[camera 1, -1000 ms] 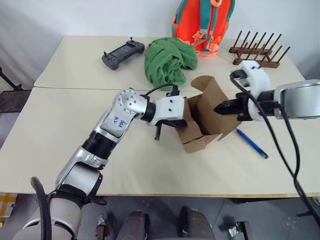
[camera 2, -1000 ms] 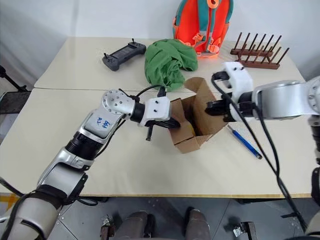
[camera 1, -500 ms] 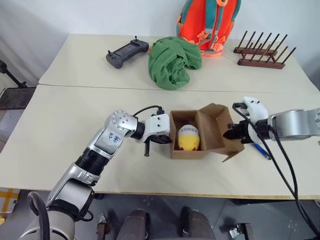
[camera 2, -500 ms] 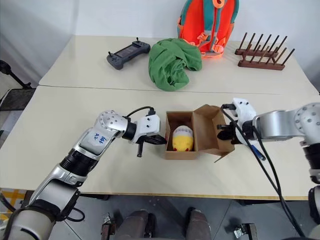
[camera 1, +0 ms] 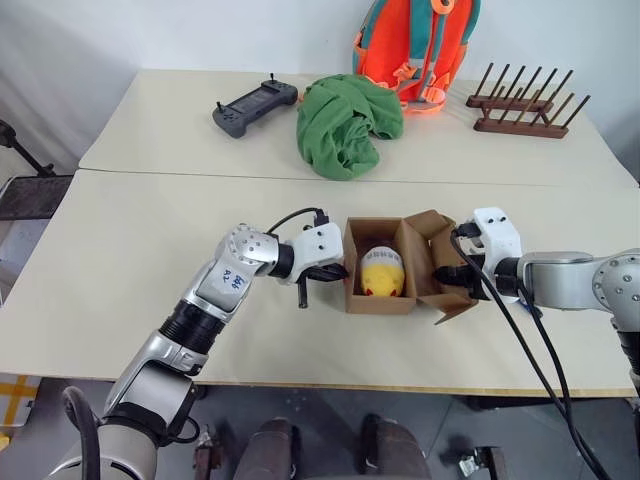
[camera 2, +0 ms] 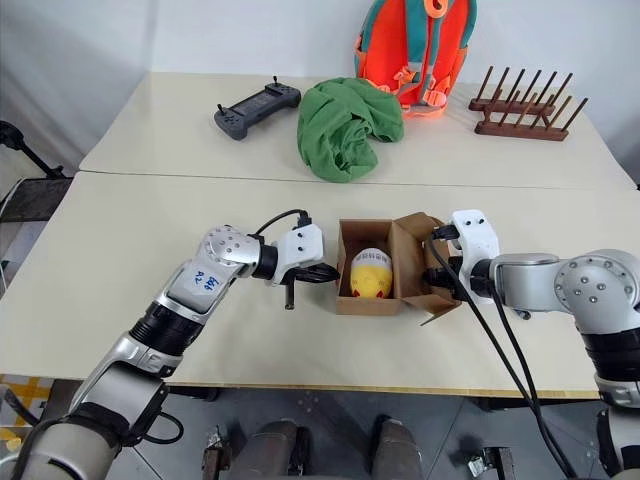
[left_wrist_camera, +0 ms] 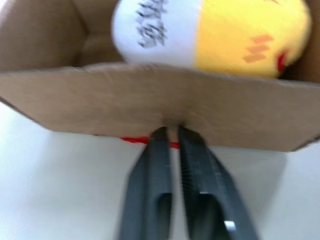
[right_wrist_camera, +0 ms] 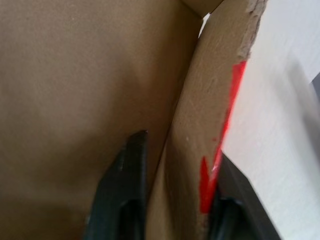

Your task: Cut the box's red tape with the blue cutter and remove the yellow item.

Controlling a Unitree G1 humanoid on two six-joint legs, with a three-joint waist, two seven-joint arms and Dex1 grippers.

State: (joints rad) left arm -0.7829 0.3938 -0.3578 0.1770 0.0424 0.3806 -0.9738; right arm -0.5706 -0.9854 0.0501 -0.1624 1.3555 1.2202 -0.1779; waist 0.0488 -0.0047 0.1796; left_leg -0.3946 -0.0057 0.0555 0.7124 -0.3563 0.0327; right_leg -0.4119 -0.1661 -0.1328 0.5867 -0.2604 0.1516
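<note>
The brown box (camera 1: pixel 380 304) lies flat on the table with its flaps open upward. The yellow item (camera 1: pixel 382 275), white at one end, rests inside and also shows in the left wrist view (left_wrist_camera: pixel 250 40). My left gripper (camera 1: pixel 337 270) is at the box's left side, its fingers (left_wrist_camera: pixel 150 175) a narrow gap apart, with nothing between them, against the outer cardboard. My right gripper (camera 1: pixel 449 276) is open around the right flap, which stands between its fingers (right_wrist_camera: pixel 125 190). Slivers of red tape (right_wrist_camera: pixel 227 105) cling to the flap edges. The blue cutter is hidden.
At the table's far side lie a black controller (camera 1: pixel 255 103), a green cloth (camera 1: pixel 345 125), an orange backpack (camera 1: pixel 415 45) and a wooden rack (camera 1: pixel 525 105). Bare tabletop (camera 1: pixel 150 230) stretches left of the box and along the front edge.
The box, held up and tilted a second ago, now lies flat on the table. Both arms came down with it, and both grippers have eased apart.
</note>
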